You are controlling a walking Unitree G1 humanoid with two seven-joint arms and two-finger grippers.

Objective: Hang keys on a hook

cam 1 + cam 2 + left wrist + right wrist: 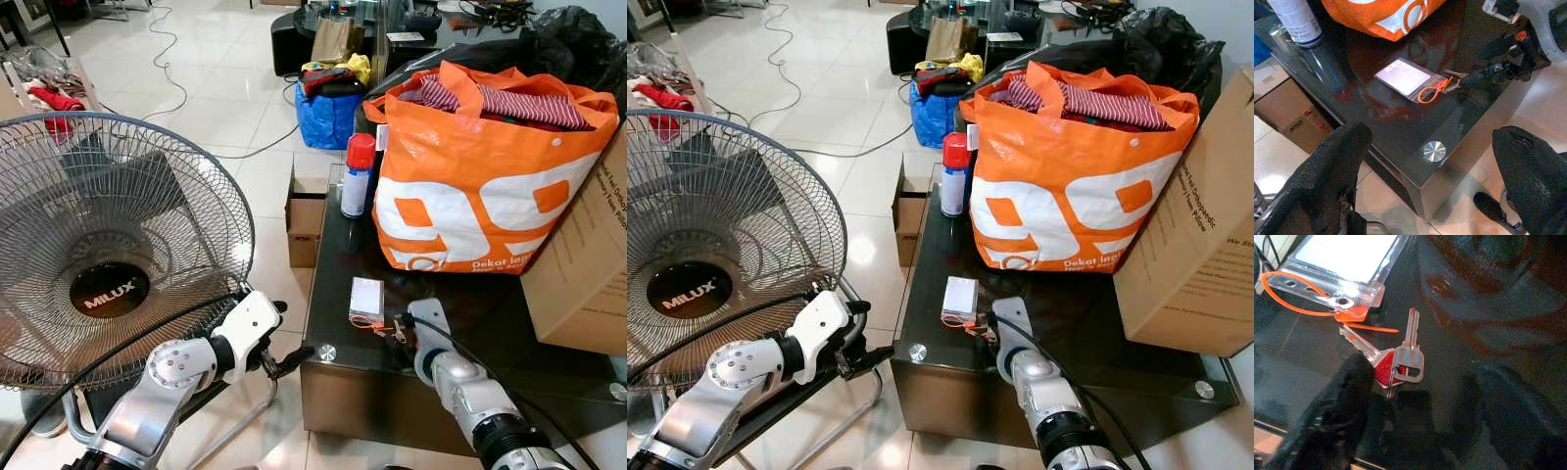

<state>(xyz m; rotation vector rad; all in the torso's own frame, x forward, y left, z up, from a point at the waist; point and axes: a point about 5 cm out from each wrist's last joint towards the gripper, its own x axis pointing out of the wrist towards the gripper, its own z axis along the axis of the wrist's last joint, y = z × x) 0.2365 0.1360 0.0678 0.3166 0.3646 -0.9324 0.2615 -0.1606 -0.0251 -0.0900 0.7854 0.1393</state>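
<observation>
Down on the dark, shiny glass table (490, 313), near its front edge, the right gripper (1415, 396) rests with its two black fingers (1337, 411) spread apart, holding nothing. Between the fingertips lies the little bunch of silver keys with a red tab (1396, 360), flat on the glass. One finger looks like it touches the red tab, but it is blurry there and hard to tell. An orange loop beside the keys is fastened to a clear plastic card pouch (1342, 264), which is cut off at the edge of the right wrist view.

Just beside the table's front left corner, the left gripper (1430, 181) hangs in the air over the white tile floor (211, 108). Its fingers are wide apart and hold nothing. A round silver bolt cap (1434, 151) sits on that corner.

Further back on the table stands a white spray can with a red lid (358, 176), next to a big orange and white shopping bag stuffed with striped cloth (480, 186). A brown cardboard box (588, 264) leans at the right edge, partly cut off. A big round metal fan (108, 245) stands on the floor to the left.
</observation>
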